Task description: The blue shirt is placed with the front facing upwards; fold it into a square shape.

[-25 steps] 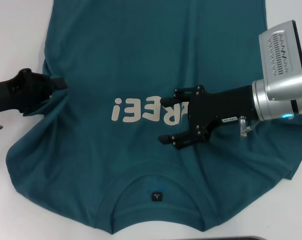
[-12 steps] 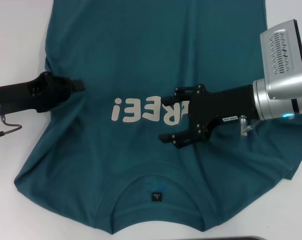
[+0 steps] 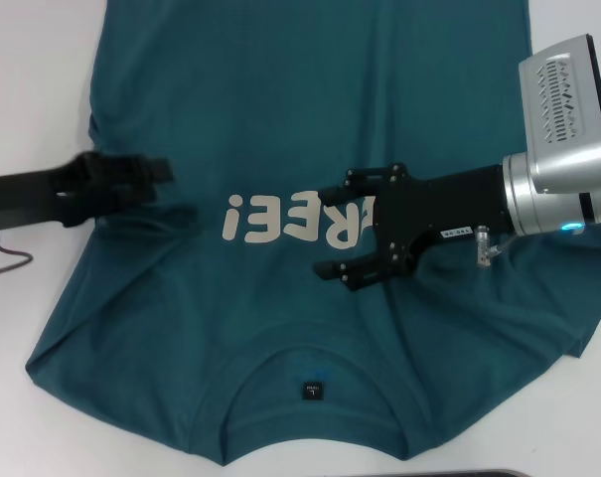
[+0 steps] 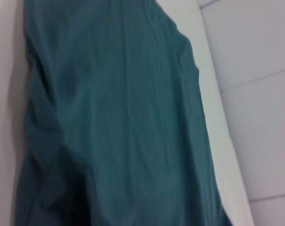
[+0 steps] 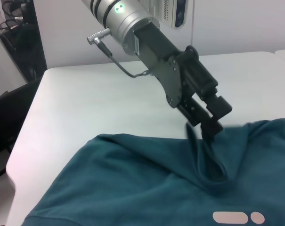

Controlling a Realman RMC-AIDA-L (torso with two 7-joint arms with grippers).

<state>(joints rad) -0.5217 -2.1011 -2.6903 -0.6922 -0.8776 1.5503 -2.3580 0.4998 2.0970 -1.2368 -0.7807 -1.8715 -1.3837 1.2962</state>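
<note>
The large dark teal-blue cotton short-sleeved shirt (image 3: 310, 149) lies spread front-up on the white worktop (image 3: 32, 89), its ribbed round collar (image 3: 315, 370) and small dark neck label (image 3: 313, 390) nearest the robot and the off-white "FREE!" chest lettering (image 3: 260, 219) just beyond them, reading upside down from the head view. The right tool (image 3: 332, 231) hovers low over the chest with its black fingers (image 3: 342, 270) spread apart, one set over the far letters of the print and the other just collar-side of it; nothing sits between them. Across the lettering from it, at the shirt's left edge below the sleeve, the left tool (image 3: 153, 171) is opening to let go of the blue shirt's side fabric; in the right wrist view the left tool (image 5: 209, 126) has its fingers parting at a raised ridge of cloth, with folds running down from it. Beyond the left tool, the bare worktop shows, with a thin cable (image 3: 7, 264) looping beside the arm. The left wrist view shows only wrinkled shirt cloth (image 4: 118, 117) against the worktop edge (image 4: 217, 117).
</note>
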